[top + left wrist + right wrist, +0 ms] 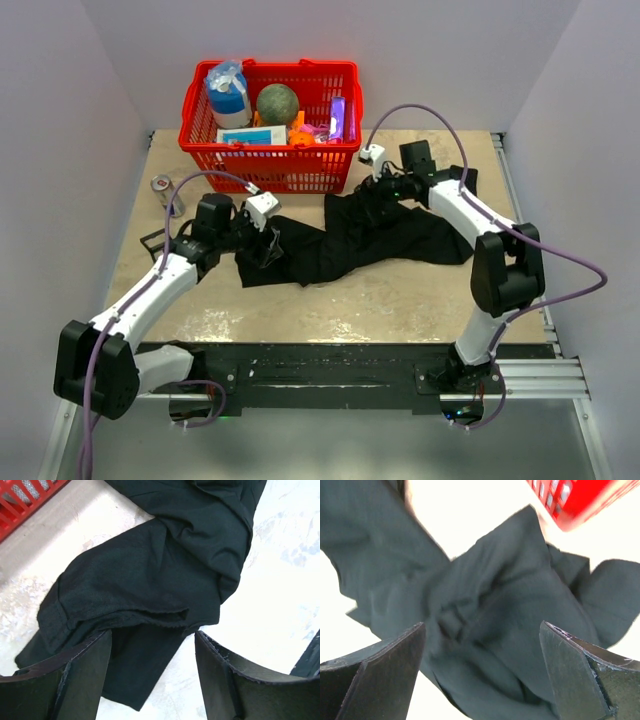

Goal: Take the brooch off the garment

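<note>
The garment [385, 245] lies crumpled as a black heap across the middle of the table. The brooch is hidden in every view. My left gripper [268, 240] hovers over the heap's left end. In the left wrist view it [152, 635] is open, and a black flap of the garment [150, 570] reaches down between the fingers beside the left one. My right gripper [383, 195] hovers over the heap's back right part, near the basket. In the right wrist view it [482, 625] is wide open above bunched folds of the garment [510, 605], holding nothing.
A red basket [260, 165] full of several items stands at the back, close behind the garment; its corner shows as the red basket [25, 495] and the red basket [570, 500] in the wrist views. A small silvery and red object [162, 187] lies at the table's left.
</note>
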Controlling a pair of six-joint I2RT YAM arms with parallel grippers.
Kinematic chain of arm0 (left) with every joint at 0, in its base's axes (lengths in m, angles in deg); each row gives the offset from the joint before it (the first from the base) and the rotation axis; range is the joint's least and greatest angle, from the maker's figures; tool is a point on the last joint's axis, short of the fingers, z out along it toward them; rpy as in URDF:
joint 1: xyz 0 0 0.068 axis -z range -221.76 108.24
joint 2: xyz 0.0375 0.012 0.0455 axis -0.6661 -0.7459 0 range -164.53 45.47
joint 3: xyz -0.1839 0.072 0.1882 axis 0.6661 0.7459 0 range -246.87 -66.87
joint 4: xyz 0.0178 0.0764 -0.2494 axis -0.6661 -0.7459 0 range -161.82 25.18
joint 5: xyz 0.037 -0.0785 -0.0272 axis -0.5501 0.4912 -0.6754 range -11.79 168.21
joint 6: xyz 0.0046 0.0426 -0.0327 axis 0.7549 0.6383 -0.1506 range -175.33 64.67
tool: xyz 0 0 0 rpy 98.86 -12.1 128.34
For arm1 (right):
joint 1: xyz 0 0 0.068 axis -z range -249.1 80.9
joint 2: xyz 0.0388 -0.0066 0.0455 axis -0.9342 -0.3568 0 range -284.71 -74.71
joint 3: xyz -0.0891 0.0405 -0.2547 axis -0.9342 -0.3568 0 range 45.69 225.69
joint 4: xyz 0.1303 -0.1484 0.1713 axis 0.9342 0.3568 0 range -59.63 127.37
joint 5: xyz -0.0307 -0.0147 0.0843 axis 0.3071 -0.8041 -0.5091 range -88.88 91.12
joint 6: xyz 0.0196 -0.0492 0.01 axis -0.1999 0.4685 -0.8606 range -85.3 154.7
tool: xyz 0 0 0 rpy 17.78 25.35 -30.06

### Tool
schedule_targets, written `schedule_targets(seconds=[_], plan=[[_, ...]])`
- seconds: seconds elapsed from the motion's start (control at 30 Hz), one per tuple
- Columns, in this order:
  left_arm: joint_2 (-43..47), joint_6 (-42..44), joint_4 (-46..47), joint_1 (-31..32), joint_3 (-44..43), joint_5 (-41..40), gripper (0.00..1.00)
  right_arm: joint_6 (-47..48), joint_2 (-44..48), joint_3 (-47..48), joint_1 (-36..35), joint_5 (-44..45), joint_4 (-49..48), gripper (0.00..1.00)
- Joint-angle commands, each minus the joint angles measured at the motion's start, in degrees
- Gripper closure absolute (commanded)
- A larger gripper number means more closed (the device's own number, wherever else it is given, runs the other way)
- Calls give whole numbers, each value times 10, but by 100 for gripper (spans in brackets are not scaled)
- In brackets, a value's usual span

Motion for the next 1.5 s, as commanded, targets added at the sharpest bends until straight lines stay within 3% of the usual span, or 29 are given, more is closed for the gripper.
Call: schedule_targets(seconds=[0.0, 0.17, 0.27, 0.43, 0.47, 0.57, 0.6, 0.63, 0.67, 0.83, 0.97, 1.17, 1.27, 1.47], plan=[[-8, -79, 28, -9, -20, 24, 28, -162, 41, -32, -36, 110, -96, 1], [-28, -108, 47, -13, -11, 30, 24, -252, 47, -64, -64, 240, -121, 4], [-49, -108, 50, -13, -20, 22, 27, -271, 31, -59, -66, 262, -117, 15], [-70, -108, 77, -14, -24, 43, 46, -265, -3, -40, -66, 247, -127, 60], [-74, -108, 84, -14, -28, 45, 49, -261, -8, -32, -66, 247, -128, 82], [-87, -81, 84, -14, -41, 44, 71, -253, -11, -14, -64, 255, -113, 100], [-92, -74, 80, -14, -46, 44, 80, -248, -8, -9, -65, 251, -106, 100], [-98, -67, 76, -14, -52, 43, 97, -244, -5, -4, -65, 248, -94, 100], [-107, -57, 62, -14, -67, 44, 100, -242, -2, 4, -62, 246, -90, 100], [-86, -22, 12, -19, -120, 50, 100, -223, 74, 33, -25, 167, -52, 100], [-13, 16, -6, -23, -176, 6, 100, -236, 151, 80, 45, 124, -22, 100], [36, 44, 0, -51, -248, -88, 100, -224, 256, 129, 69, 138, -59, 100], [42, 63, 5, -54, -280, -140, 100, -235, 279, 149, 69, 185, -76, 100], [36, 96, -24, -50, -297, -242, 100, -235, 301, 205, 73, 196, -76, 100]])
